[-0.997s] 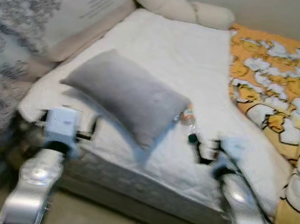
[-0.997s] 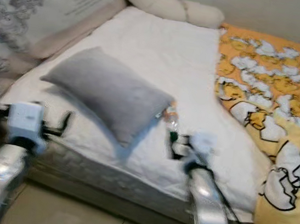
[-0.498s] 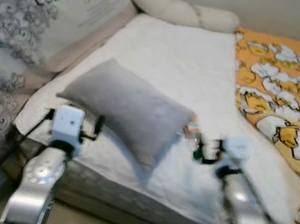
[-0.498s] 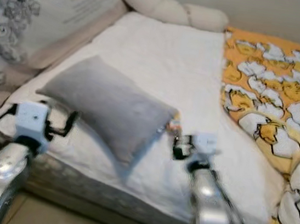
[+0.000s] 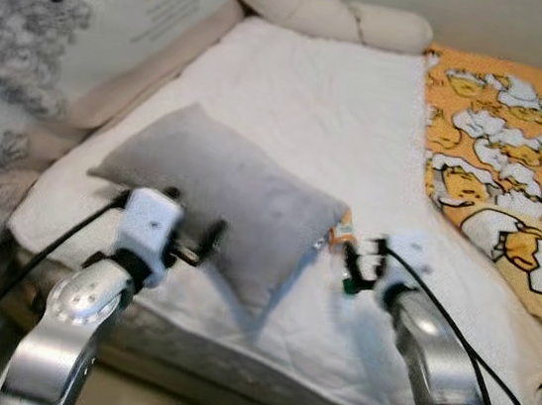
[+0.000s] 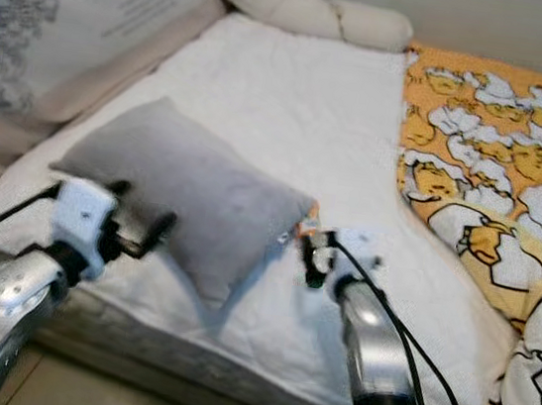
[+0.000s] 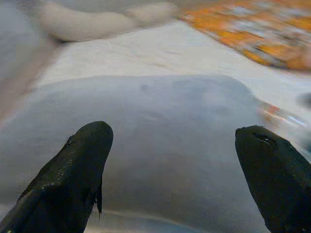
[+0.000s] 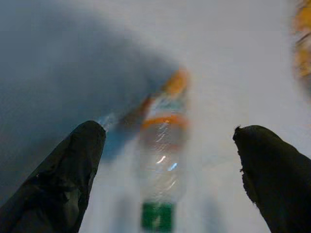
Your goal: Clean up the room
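Bed [image 5: 305, 97] w/ white cover: grey pillow [image 5: 222, 196] near-left, clear plastic bottle [image 8: 163, 160] just right of it, cream bolster [image 5: 326, 12] far end, orange duck-print blanket [image 5: 505, 133] right.

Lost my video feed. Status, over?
Left gripper open at grey pillow. Right gripper open over plastic bottle lying on bed. Pillow touches bottle.

Lighting was even, soft and fairly bright indoors, without glare. Both head views were slightly motion-blurred. The grey pillow [image 5: 231, 200] cast a faint shadow on the white mattress [image 5: 304, 107]. Wrist views were heavily blurred; the bottle [image 8: 163, 150] was smeared and out of focus.
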Motion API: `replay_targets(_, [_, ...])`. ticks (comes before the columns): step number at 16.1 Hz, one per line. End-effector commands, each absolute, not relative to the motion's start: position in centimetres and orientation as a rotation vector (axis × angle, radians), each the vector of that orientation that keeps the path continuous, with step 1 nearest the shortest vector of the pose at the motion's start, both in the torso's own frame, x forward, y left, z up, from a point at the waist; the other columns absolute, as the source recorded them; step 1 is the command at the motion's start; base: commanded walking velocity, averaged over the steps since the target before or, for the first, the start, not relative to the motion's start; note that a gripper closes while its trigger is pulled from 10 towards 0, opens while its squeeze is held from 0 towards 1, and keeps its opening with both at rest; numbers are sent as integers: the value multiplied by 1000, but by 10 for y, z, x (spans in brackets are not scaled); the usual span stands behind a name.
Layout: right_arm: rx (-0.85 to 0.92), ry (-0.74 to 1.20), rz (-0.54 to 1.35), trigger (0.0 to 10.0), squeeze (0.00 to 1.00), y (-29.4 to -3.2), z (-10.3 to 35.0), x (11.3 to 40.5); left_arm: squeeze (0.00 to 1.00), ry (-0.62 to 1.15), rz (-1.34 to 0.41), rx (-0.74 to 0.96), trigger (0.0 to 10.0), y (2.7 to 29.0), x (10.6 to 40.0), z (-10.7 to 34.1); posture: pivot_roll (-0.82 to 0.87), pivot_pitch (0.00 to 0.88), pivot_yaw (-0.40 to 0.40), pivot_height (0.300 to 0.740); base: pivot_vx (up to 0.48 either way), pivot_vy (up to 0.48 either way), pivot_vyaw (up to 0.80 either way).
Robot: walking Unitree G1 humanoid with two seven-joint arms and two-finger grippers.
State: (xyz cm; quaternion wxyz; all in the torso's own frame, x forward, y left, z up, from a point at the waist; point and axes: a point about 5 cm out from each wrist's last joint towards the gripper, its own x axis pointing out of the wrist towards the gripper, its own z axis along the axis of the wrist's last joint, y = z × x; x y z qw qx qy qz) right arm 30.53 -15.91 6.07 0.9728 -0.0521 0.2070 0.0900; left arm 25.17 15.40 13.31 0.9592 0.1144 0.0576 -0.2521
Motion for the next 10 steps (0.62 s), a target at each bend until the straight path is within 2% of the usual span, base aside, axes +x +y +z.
replay_targets(1, [-125, 488, 189, 10000, 0, -167, 53, 312, 596, 138, -637, 255, 10000, 141, 256, 138, 98, 0, 6, 740, 0, 0, 0])
replay_targets(2, [-129, 510, 186, 10000, 0, -169, 52, 319, 533, 146, -670, 236, 10000, 137, 261, 139, 98, 0, 8, 740, 0, 0, 0])
replay_targets(5, [-168, 541, 200, 10000, 0, -170, 52, 332, 176, 165, -745, 265, 10000, 132, 269, 141, 100, 0, 17, 740, 0, 0, 0])
replay_targets(6, [-186, 555, 181, 10000, 0, -171, 52, 337, 133, 174, -777, 275, 10000, 131, 271, 142, 104, 0, 20, 740, 0, 0, 0])
replay_targets(7, [-192, 569, 169, 10000, 0, -172, 52, 341, 4, 179, -798, 281, 10000, 130, 272, 144, 106, 0, 24, 740, 0, 0, 0])
replay_targets(10, [-191, 595, 152, 10000, 0, -173, 53, 346, 0, 191, -860, 289, 10000, 128, 268, 149, 125, 0, 37, 740, 0, 0, 0])
